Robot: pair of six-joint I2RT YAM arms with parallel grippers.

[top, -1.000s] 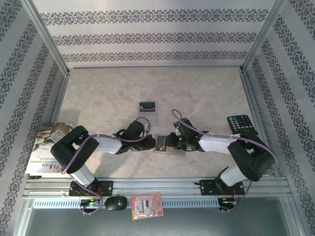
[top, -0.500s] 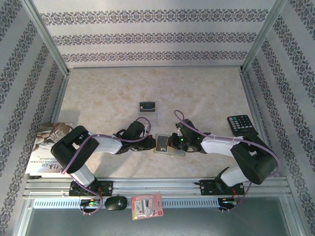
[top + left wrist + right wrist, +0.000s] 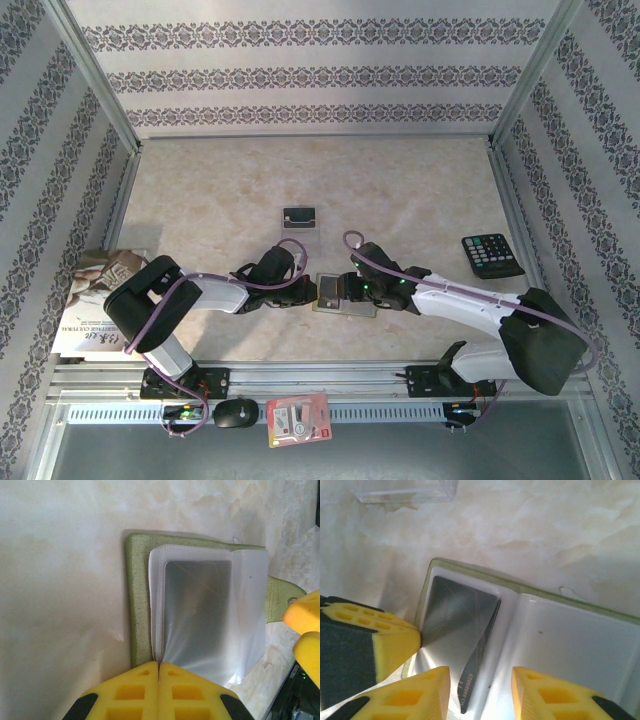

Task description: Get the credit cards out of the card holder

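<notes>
Card [image 3: 479, 652] tilts between parted right gripper [image 3: 481, 680] (holder [image 3: 137, 605] spread flat)

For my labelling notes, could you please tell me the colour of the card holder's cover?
Olive green; the card holder shows best in the left wrist view.

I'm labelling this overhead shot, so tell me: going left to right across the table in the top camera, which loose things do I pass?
book → card holder → calculator. The small black card farther back overlaps the holder sideways, so I left it out.
</notes>
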